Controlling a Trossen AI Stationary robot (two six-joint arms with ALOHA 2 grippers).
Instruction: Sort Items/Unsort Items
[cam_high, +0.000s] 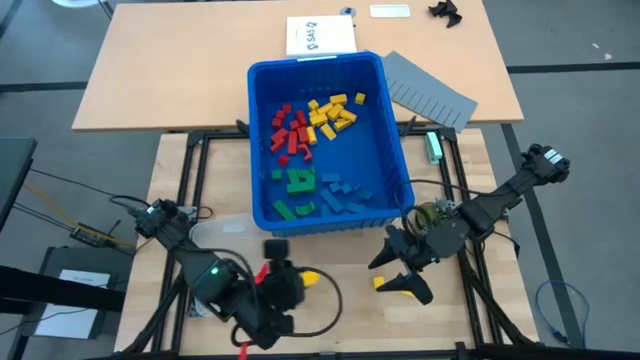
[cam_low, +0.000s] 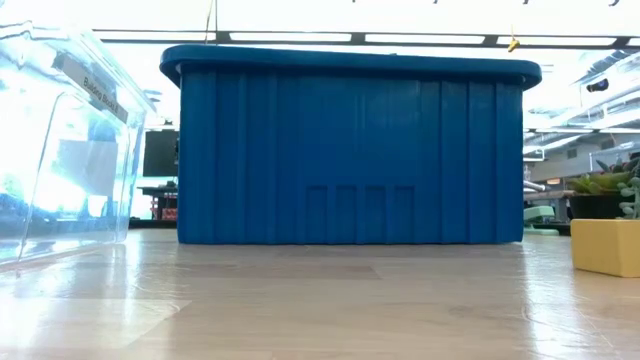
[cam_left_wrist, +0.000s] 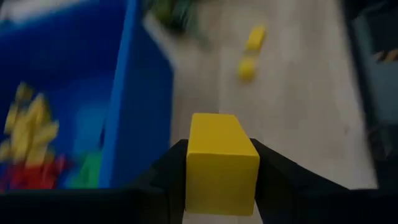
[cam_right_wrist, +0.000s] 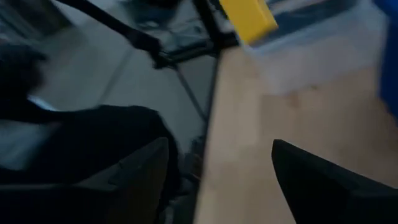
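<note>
A large blue bin (cam_high: 385, 170) stands at the middle of the bench (cam_high: 330, 270), and the toy blocks inside it lie in colour groups. The red blocks (cam_high: 290, 132) are heaped at the far left of the bin, with the yellow blocks (cam_high: 333, 113) just to their right at the far side. The green blocks (cam_high: 298, 185) sit at the near left, and the blue blocks (cam_high: 345, 195) spread along the near side to the right of them. From table height the bin shows only as a tall blue ribbed wall (cam_low: 350, 150), so its contents are hidden in that view.

A clear plastic container (cam_low: 60, 150) rests on the bench to the left of the bin, on the near side; what it holds cannot be told.

The left end effector (cam_left_wrist: 222, 171) is over the near left part of the bench, in front of the bin, clenched on a yellow block (cam_left_wrist: 222, 163) that sits squarely between its two dark fingers (cam_left_wrist: 280, 180).

The right end effector (cam_high: 398, 265) is at the near right, in front of the bin's near right corner, with its fingers (cam_right_wrist: 323, 180) spread wide and nothing between them. A yellow block (cam_high: 397, 284) lies on the bench just beside it, loose.

A grey slotted sheet (cam_high: 430, 90) leans at the bin's far right corner, and a white paper (cam_high: 320, 36) lies beyond the bin's far edge.
</note>
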